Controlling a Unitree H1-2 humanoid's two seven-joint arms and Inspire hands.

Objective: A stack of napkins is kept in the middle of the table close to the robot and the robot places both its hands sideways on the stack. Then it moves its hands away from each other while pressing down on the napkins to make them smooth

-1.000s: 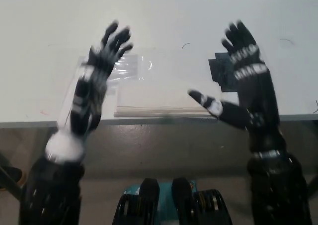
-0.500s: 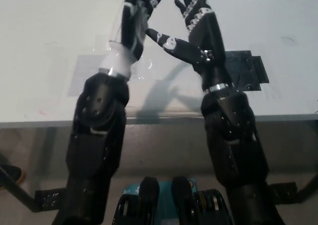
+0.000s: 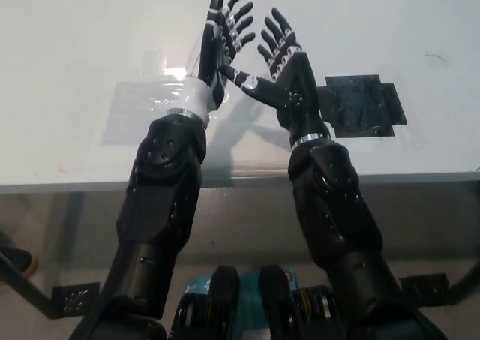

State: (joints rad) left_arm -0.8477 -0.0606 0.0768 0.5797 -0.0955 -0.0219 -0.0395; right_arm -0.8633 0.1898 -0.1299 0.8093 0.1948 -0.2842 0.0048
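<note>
Hovering: left hand [image 3: 220,36] and right hand [image 3: 283,70], fingers spread | arms covering napkins [image 3: 247,156] | black patch [image 3: 361,105] right

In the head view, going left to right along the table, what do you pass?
Flat clear plastic patch → left hand, fingers spread → black right hand, fingers spread → flat black patch on the white table.

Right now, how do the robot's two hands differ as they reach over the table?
The left hand reaches farther up the white table than the right hand. The left hand has a white wrist cuff; the right hand has a thin silver band. Both hands are open, fingers spread, close together.
</note>
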